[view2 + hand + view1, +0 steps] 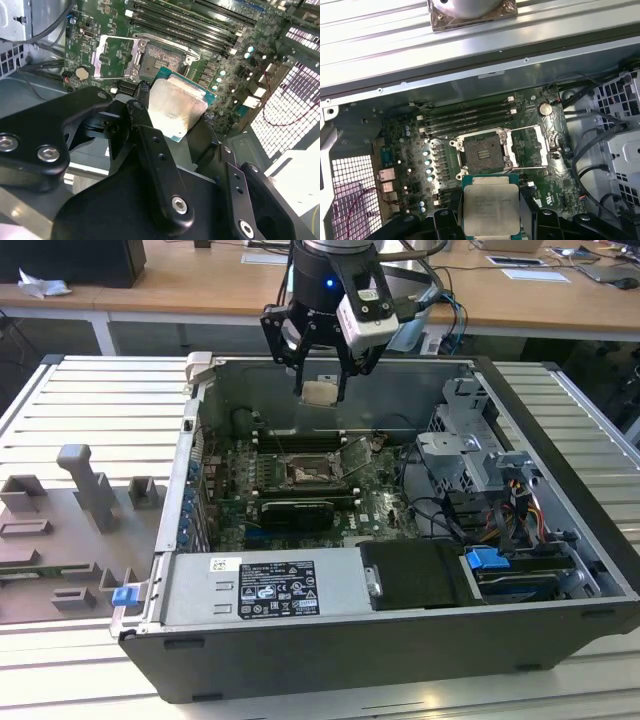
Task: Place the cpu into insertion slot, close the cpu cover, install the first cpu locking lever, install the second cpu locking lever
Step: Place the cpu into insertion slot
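Gripper [320, 390] clamped the chip [491, 210] by two opposite edges, held flat above the open computer case [400, 660], near its back wall. Open air under the chip. The socket [484, 155] on the green board [400, 145] lay bare, its cover [356, 456] swung up beside it. The case sat on a slatted metal desk [90, 400].

Ext. view high; wrist views share mobo [395, 145] [95, 25].
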`<act>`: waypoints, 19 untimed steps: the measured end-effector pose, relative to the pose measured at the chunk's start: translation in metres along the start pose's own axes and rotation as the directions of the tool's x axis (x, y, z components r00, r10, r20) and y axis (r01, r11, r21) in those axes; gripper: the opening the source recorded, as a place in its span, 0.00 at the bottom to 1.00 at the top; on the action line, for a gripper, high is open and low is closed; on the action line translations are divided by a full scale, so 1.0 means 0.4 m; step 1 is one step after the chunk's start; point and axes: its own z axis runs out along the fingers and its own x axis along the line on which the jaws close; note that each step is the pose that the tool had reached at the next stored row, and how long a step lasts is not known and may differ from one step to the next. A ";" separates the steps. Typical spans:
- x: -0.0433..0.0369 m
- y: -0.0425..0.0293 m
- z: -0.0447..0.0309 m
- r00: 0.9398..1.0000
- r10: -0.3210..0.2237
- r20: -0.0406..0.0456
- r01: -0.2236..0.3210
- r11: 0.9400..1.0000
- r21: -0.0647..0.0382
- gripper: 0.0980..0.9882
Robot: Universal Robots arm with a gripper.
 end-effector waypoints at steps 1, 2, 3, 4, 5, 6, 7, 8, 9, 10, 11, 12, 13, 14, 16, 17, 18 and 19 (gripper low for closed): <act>0.000 0.000 0.000 1.000 0.008 0.001 -0.008 1.000 0.000 0.50; 0.000 0.000 0.000 1.000 0.014 0.001 -0.014 1.000 0.000 0.50; 0.000 0.000 0.000 1.000 0.020 0.002 -0.020 1.000 0.000 0.50; 0.000 0.000 0.000 1.000 0.027 0.002 -0.027 1.000 0.000 0.50; 0.000 0.000 0.000 0.999 0.037 0.003 -0.037 0.999 -0.001 0.50; 0.000 0.000 0.000 0.999 0.048 0.004 -0.048 0.999 -0.001 0.50; 0.000 0.000 0.000 0.998 0.058 0.005 -0.058 0.998 -0.001 0.50; 0.000 0.000 0.000 0.998 0.064 0.006 -0.064 0.998 -0.001 0.50; 0.000 0.000 0.001 0.997 0.073 0.006 -0.073 0.997 -0.001 0.50; 0.000 0.000 0.001 0.997 0.080 0.007 -0.080 0.997 -0.002 0.50; 0.000 0.000 0.001 0.996 0.088 0.008 -0.088 0.996 -0.002 0.50; 0.000 0.000 0.001 0.994 0.109 0.010 -0.109 0.994 -0.003 0.50; 0.000 0.000 0.001 0.993 0.121 0.011 -0.121 0.993 -0.003 0.50; 0.000 0.000 0.001 0.991 0.131 0.012 -0.131 0.991 -0.003 0.50; 0.000 0.000 0.002 0.988 0.151 0.013 -0.151 0.989 -0.004 0.50; 0.000 0.000 0.002 0.987 0.160 0.014 -0.160 0.987 -0.004 0.50; 0.000 0.000 0.002 0.985 0.169 0.015 -0.169 0.986 -0.005 0.50; 0.000 0.000 0.002 0.983 0.182 0.016 -0.182 0.983 -0.005 0.50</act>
